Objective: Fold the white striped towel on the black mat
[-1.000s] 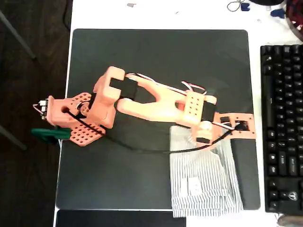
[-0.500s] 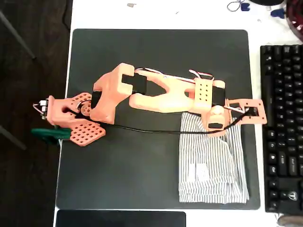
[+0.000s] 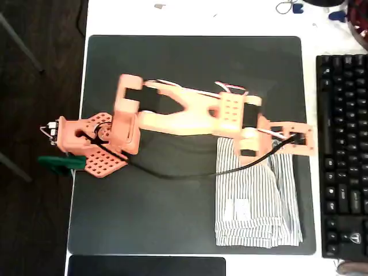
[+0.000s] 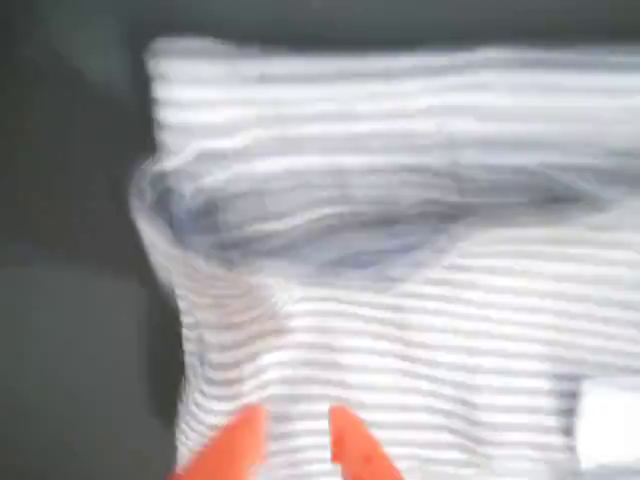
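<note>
The white striped towel [image 3: 259,201] lies folded into a narrow rectangle on the right part of the black mat [image 3: 172,75], in the overhead view. Its lower edge is close to the mat's front edge. My orange gripper [image 3: 248,154] sits over the towel's upper left corner, with the arm reaching across the mat from the left. In the wrist view my gripper [image 4: 292,440] has its orange fingertips [image 4: 235,440] apart above the cloth, holding nothing. The towel [image 4: 420,250] bulges in a raised fold beyond them. The wrist picture is blurred.
A black keyboard [image 3: 345,155] lies just right of the mat. A black slab [image 3: 144,265] sits below the mat's front edge. The arm's base [image 3: 86,141] and a green clamp [image 3: 57,163] stand at the mat's left edge. Bare mat stretches left of the towel.
The towel slid right and up across the mat with my gripper. The arm then drew back a little to the left and its elbow shifted upward.
</note>
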`<state>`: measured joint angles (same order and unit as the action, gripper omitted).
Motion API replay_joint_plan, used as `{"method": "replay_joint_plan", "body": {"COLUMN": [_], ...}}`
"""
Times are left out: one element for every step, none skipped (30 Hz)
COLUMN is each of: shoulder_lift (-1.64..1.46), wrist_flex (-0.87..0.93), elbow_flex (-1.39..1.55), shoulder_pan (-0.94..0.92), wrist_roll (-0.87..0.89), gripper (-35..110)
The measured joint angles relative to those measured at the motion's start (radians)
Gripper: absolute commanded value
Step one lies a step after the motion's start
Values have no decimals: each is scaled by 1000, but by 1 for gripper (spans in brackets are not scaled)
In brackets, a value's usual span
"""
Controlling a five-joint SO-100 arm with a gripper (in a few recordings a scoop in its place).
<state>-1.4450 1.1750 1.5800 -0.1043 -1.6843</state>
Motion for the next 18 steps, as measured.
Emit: {"method": "replay_joint_plan", "body": {"shoulder_lift": [-55, -109, -163, -215, -268, -321, -379, -431, -483, -541, -597, -652, -701, -752, -802, -848, -891, -937], "wrist_flex": [-2, 3, 3, 3, 9, 18, 20, 20, 18, 21, 18, 9, 8, -8, -15, -17, -21, -20], "elbow_flex": [58, 107, 160, 212, 262, 311, 364, 417, 469, 523, 572, 624, 681, 730, 773, 821, 856, 891], "shoulder_pan": [-12, -20, -21, -21, -17, -17, -20, -26, -29, -29, -26, -25, -28, -35, -37, -37, -29, -25], "wrist_roll": [2, 2, 2, 2, -3, -3, -3, -2, 0, -2, -3, -3, -3, -2, 8, 15, 26, 40], "gripper": [2, 1, 1, 0, 0, 0, 0, 0, 0, 0, 0, 0, 0, 0, 0, 0, 0, 0]}}
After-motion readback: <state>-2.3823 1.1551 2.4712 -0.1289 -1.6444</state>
